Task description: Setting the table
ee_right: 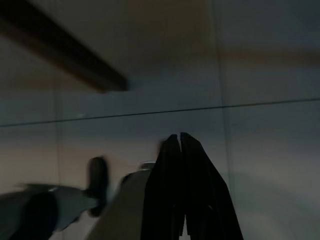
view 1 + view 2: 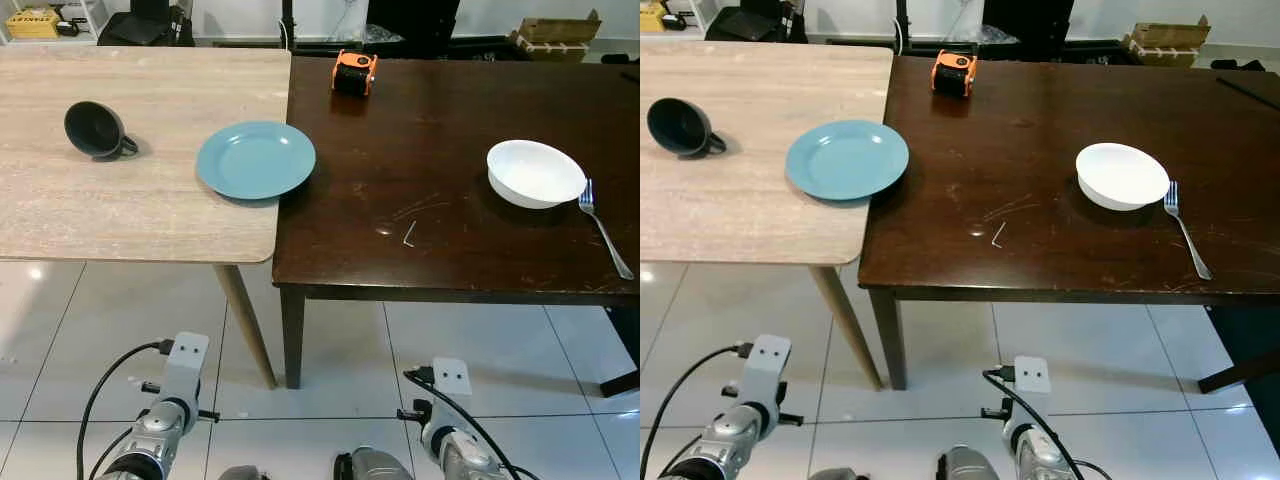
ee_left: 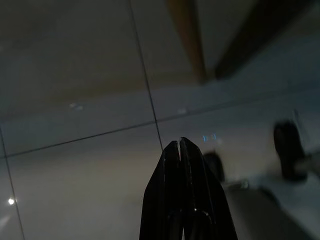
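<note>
Left eye view: no readable writing; blue plate [image 2: 255, 159], white bowl [image 2: 535, 172] and tipped dark cup [image 2: 97, 131] sit empty on the tabletop [image 2: 420, 220], fork [image 2: 604, 226] beside the bowl. Left wrist view: my left jaws [image 3: 179, 144] pressed together, holding nothing, over the floor [image 3: 75, 165]. Right wrist view: my right jaws [image 1: 179, 137] likewise closed and empty.

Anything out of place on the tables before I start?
Yes. The cup lies on its side on the light table, and the plate overhangs that table's edge toward the dark table. An orange gadget sits there too.
</note>
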Motion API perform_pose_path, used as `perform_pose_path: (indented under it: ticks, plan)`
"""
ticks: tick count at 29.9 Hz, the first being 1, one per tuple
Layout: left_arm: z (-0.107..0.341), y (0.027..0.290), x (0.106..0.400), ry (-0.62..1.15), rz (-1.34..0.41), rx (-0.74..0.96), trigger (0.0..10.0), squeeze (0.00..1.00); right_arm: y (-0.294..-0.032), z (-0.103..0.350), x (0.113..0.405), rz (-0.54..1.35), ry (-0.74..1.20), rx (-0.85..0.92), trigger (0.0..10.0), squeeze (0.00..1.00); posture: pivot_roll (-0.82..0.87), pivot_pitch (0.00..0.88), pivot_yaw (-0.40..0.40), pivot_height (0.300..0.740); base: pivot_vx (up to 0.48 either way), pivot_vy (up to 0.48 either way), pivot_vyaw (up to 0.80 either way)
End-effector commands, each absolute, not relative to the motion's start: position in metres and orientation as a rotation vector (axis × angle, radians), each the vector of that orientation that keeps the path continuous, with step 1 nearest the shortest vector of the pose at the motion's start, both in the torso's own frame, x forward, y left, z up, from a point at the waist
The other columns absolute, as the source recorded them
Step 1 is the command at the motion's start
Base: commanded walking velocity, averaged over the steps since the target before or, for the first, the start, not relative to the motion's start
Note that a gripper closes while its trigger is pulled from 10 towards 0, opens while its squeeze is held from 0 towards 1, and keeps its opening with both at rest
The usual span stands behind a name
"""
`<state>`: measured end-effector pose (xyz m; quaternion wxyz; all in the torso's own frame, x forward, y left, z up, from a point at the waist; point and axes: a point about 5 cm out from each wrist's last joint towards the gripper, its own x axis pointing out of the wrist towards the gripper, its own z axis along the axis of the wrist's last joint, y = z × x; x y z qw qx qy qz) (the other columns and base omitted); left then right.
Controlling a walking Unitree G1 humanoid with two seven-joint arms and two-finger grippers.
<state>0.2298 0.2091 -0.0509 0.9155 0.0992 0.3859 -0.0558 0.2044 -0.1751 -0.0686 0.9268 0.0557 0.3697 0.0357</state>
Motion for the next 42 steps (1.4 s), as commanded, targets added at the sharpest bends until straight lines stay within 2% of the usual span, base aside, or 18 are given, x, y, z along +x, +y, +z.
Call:
perform_pose_path:
  ticks: [1,3,7,10,12,16,24,30,33,37,40,42]
  plan:
    - [-0.055,0.213,0.222,0.839,-0.171,0.227,10.0,0.0,-0.17,-0.073,0.197,0.17,0.799,0.123,10.0,0.0,0.06,0.05,0.041,0.74,0.0,0.0,0.0]
    - [-0.054,0.22,0.218,0.879,-0.29,0.299,10.0,0.0,-0.162,-0.072,0.194,0.407,0.821,0.064,10.0,0.0,0.06,0.057,0.042,0.74,0.0,0.0,0.0]
    - [-0.052,0.227,0.215,0.9,-0.389,0.346,10.0,0.0,-0.16,-0.068,0.194,0.548,0.819,0.033,10.0,0.0,0.06,0.064,0.041,0.74,0.0,0.0,0.0]
    - [-0.045,0.24,0.213,0.935,-0.51,0.391,10.0,0.0,-0.159,-0.056,0.201,0.704,0.793,0.068,10.0,0.0,0.06,0.066,0.041,0.74,0.0,0.0,0.0]
    - [-0.033,0.254,0.213,0.995,-0.657,0.427,10.0,0.0,-0.154,-0.024,0.213,0.889,0.7,0.185,10.0,0.0,0.07,0.071,0.042,0.74,0.0,0.0,0.0]
    - [-0.026,0.257,0.216,1.011,-0.703,0.422,10.0,0.0,-0.15,-0.004,0.218,0.963,0.645,0.247,10.0,0.0,0.07,0.073,0.045,0.74,0.0,0.0,0.0]
    - [0.012,0.263,0.227,1.06,-0.914,0.468,10.0,0.0,-0.134,0.089,0.243,1.205,0.306,0.494,10.0,0.0,0.07,0.078,0.046,0.74,0.0,0.0,0.0]
    - [0.041,0.253,0.237,0.994,-1.0,0.401,10.0,0.0,-0.133,0.129,0.254,1.232,0.132,0.606,10.0,0.0,0.06,0.079,0.044,0.74,0.0,0.0,0.0]
    - [0.072,0.246,0.251,0.882,-1.056,0.379,10.0,0.0,-0.134,0.153,0.269,1.163,-0.005,0.64,10.0,0.0,0.07,0.079,0.042,0.74,0.0,0.0,0.0]
    - [0.09,0.242,0.259,0.827,-1.07,0.337,10.0,0.0,-0.134,0.161,0.276,1.114,-0.047,0.633,10.0,0.0,0.07,0.079,0.042,0.74,0.0,0.0,0.0]
    - [0.129,0.233,0.273,0.677,-1.097,0.232,10.0,0.0,-0.141,0.169,0.299,0.88,-0.118,0.612,10.0,0.0,0.07,0.079,0.042,0.74,0.0,0.0,0.0]
    - [0.139,0.231,0.274,0.639,-1.108,0.205,10.0,0.0,-0.144,0.171,0.304,0.829,-0.136,0.637,10.0,0.0,0.07,0.079,0.042,0.74,0.0,0.0,0.0]
